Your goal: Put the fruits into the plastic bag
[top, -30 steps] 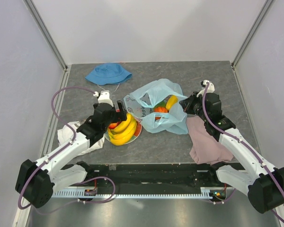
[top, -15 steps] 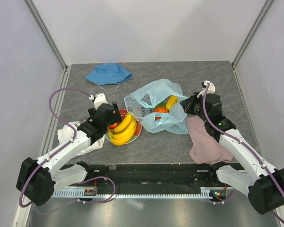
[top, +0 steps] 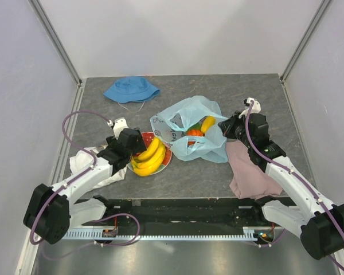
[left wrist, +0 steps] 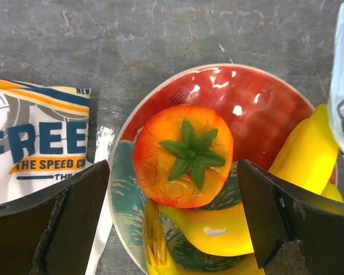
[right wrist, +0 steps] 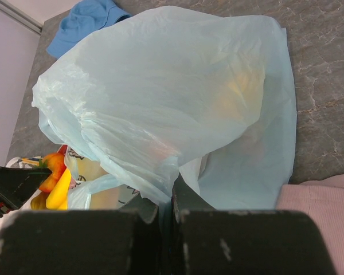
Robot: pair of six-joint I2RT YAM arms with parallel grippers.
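Top external view: grey marbled desk (top: 246, 91), walled on three sides, both arms reaching in from the near edge

Plastic bag (top: 186, 112) – pale blue, thin, crumpled, lying mid-desk, right of centre. Mouth faces the near-left side. Pink print shows on the flap nearest the plate. From the right wrist the bag (right wrist: 178, 86) fills most of the frame, film bunched up

Pink cloth (top: 249, 172) – flat on the desk, near-right, its far edge just beside the bag, partly under the right arm

Blue hat (top: 131, 89) – far-left, well apart from the bag

White printed cloth (left wrist: 34, 143) – blue and orange lettering, lying just left of the plate

Plate (left wrist: 246, 109) – red inside, teal pattern lower down, near-left of the bag

Bananas (top: 149, 157) – yellow bunch on the plate's right half, overhanging the rim towards the bag

Yellow fruit (top: 207, 123) and second orange-red fruit (top: 194, 133) – both inside the bag's mouth

Orange-red fruit (left wrist: 183, 154) – green star-shaped calyx up, sitting on the plate against the bananas

Left claw (left wrist: 173, 163) – spread fully wide, one finger either side of the orange-red fruit, gripping nothing

Right claw (right wrist: 166, 197) – closed tight, pinching the bag's film at its right edge
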